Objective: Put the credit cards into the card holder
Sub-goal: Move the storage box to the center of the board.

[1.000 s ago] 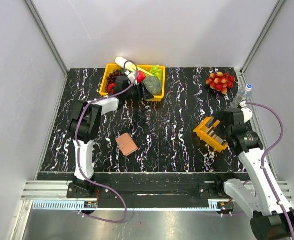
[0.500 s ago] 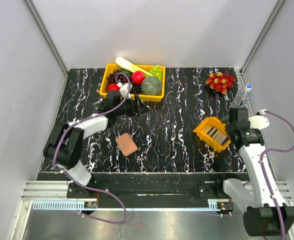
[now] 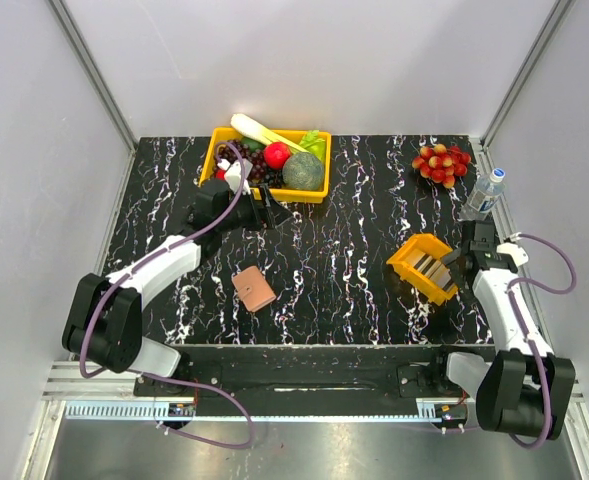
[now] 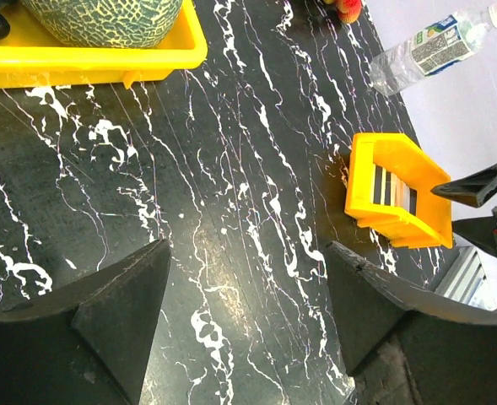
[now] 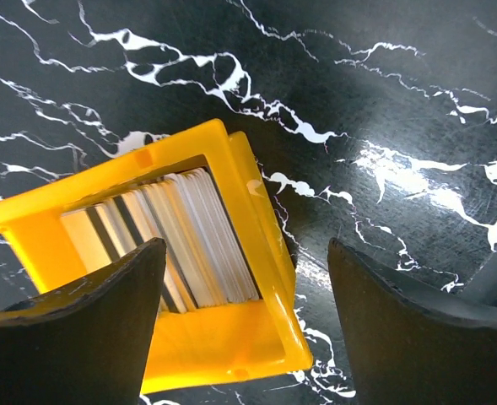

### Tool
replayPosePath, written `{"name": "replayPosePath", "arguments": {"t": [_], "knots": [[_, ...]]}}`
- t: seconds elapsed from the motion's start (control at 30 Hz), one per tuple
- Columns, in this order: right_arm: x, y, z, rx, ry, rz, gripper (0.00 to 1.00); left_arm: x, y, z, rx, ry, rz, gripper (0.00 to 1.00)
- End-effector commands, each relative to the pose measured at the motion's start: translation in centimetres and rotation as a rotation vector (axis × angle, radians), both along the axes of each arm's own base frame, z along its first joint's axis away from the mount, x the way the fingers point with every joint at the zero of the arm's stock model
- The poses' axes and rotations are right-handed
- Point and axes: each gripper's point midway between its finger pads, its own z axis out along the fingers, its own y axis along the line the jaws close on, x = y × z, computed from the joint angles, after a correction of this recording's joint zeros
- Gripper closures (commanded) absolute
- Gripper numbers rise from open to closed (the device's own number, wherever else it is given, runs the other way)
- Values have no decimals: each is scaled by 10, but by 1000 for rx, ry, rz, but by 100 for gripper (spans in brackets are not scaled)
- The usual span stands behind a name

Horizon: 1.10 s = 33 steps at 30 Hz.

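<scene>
Left gripper: my left gripper (image 4: 248,325) is spread wide, with only bare table showing between its two dark fingers. It grips nothing.
Left gripper's place: it is raised over the black marbled table (image 3: 364,215), just in front of the yellow fruit bin (image 4: 88,69), and looks across toward the right side.
Right gripper: my right gripper (image 5: 244,329) is parted too and holds nothing. It hovers over the orange tray (image 5: 261,219), whose near end shows in the gap between the fingers.
Credit cards: the credit cards (image 5: 185,245) stand on edge inside the orange tray, packed side by side in grey, white and beige, with dark stripes among them.
Orange tray: it sits at an angle on the right half of the table, near the right edge.
Card holder: the card holder (image 3: 254,288) lies flat on the table left of centre, toward the near edge, well apart from the tray and from both my grippers. It looks folded, but I cannot tell whether the snap is done up.
Fruit bin: it holds a green melon (image 3: 302,172) with other fruit.
Back right: a cluster of red and yellow fruit (image 3: 440,160) lies in the corner, with a clear water bottle (image 3: 484,192) between it and the tray.
</scene>
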Motion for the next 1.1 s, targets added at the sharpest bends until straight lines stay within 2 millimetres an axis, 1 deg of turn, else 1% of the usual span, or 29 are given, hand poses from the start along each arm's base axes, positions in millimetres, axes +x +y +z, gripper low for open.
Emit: {"name": "replayPosePath", "arguments": {"t": [0.0,0.07,0.23,0.27,0.3,0.37,0.43,0.53,0.6,0.63,0.67,0.83,0.9,0.97,1.07], "knots": [[14,3,-11,11,-16,59,19,0,6,18,4,-58,17,22],[16,2,-14,3,-21,65,27,-1,7,18,7,-59,19,22],[20,0,-12,-35,-32,127,38,-2,10,16,30,-58,22,21],[23,2,-11,-34,-40,153,41,-2,11,14,37,-55,27,21],[26,6,-10,-25,-49,193,42,-2,11,13,42,-53,29,21],[30,7,-7,-28,-58,218,48,-2,11,12,46,-52,25,21],[34,8,-6,-33,-54,248,51,-3,11,11,48,-47,20,21],[38,5,-7,-54,-25,281,51,-3,12,10,55,-49,19,21],[42,7,-7,-51,-16,307,51,-2,13,10,60,-51,22,21],[47,10,-8,-40,-27,335,60,-2,13,9,61,-47,23,21],[51,15,-10,-24,-31,368,63,-2,13,9,63,-46,23,21],[69,25,-19,12,-4,491,62,-2,15,5,68,-40,21,21],[79,32,-19,30,-22,546,67,-3,15,5,69,-40,20,20],[87,39,-21,55,-53,579,67,-3,15,5,70,-41,17,20],[99,56,-19,108,-115,673,73,-4,16,4,77,-38,14,20]]}}
